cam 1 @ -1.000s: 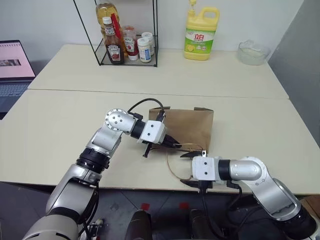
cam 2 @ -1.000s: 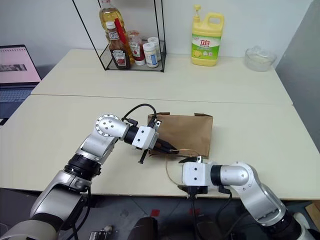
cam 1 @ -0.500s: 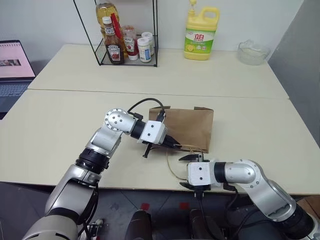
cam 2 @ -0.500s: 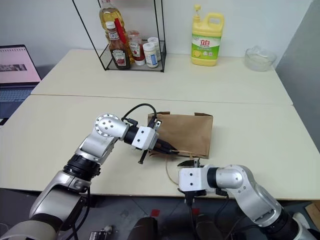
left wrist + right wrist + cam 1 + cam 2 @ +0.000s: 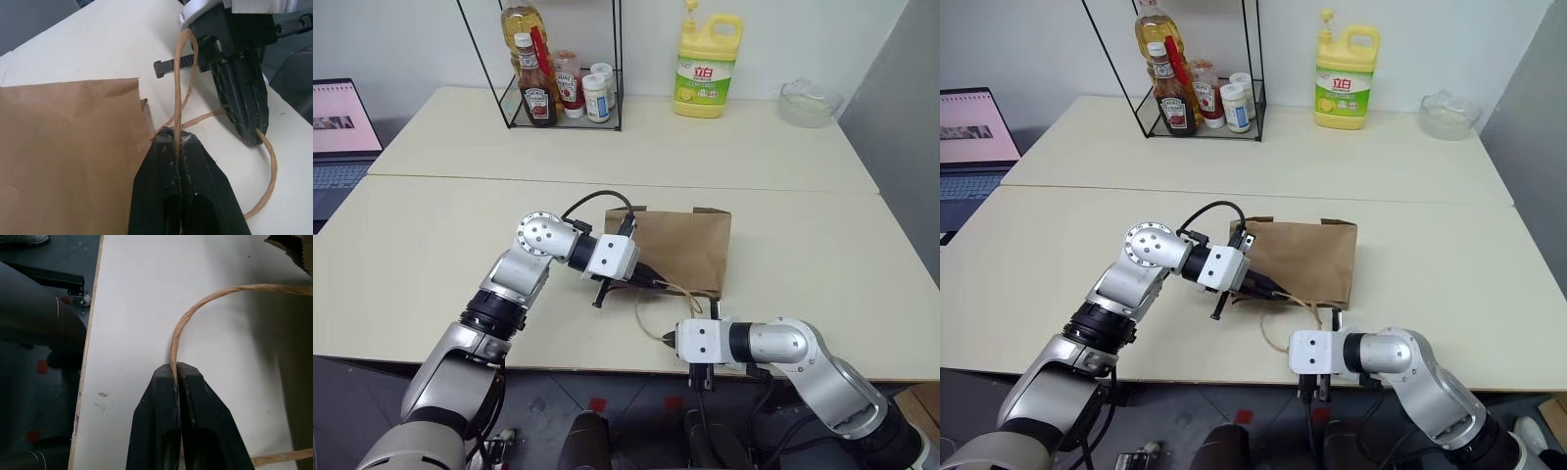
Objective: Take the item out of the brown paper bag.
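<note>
Near the desk's front edge | left fingers (image 5: 177, 147) pinch one loop handle (image 5: 182, 88), right fingers (image 5: 175, 374) pinch the other (image 5: 195, 308) | likely to spread the brown paper bag (image 5: 683, 250) open.

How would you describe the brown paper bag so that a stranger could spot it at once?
On the near cream table, it lies flat between the two robot arms. The brown paper bag is the table's only kraft-brown thing, creased, with thin tan loop handles trailing toward the table's front edge.
</note>
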{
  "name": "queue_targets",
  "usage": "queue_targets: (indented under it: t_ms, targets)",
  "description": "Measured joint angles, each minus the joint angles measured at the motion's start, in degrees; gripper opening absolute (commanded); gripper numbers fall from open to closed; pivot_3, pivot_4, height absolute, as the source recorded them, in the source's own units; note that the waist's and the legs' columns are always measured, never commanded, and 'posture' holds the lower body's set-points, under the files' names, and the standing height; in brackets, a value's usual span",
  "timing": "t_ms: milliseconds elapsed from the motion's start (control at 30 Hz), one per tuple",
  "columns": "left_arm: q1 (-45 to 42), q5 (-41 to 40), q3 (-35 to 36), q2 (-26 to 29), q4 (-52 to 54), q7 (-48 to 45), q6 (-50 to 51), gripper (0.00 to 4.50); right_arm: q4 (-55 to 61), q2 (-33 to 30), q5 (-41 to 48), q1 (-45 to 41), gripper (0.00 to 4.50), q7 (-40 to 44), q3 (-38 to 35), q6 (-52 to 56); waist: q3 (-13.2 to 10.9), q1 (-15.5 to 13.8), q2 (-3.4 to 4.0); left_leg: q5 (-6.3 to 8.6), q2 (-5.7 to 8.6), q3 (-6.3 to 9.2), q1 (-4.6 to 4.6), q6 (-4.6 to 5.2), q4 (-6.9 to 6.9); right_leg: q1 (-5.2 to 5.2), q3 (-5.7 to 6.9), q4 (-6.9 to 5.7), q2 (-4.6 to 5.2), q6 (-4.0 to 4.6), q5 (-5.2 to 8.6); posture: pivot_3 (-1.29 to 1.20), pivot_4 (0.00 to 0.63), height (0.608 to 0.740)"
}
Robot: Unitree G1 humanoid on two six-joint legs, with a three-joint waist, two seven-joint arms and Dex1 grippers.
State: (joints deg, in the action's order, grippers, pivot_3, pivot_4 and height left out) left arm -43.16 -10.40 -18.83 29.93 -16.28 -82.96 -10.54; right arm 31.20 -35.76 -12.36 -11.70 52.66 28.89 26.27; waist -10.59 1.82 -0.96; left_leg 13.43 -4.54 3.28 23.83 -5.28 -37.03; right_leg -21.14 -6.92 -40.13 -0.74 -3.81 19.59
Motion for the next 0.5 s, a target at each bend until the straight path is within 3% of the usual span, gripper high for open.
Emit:
queue_targets:
  t_ms: [500]
  targets:
    - [-11.7, -4.6, 6.7, -5.8, -5.0, 9.5, 23.0, 0.00, 2.4, -0.7, 0.0, 0.9, 0.07, -0.2, 0.5, 3.1, 0.0, 0.0, 0.00, 0.00, 0.02, 0.01, 0.03, 0.00, 0.01, 0.01, 0.01, 0.05, 0.01, -0.01, 0.00, 0.00, 0.150, 0.740]
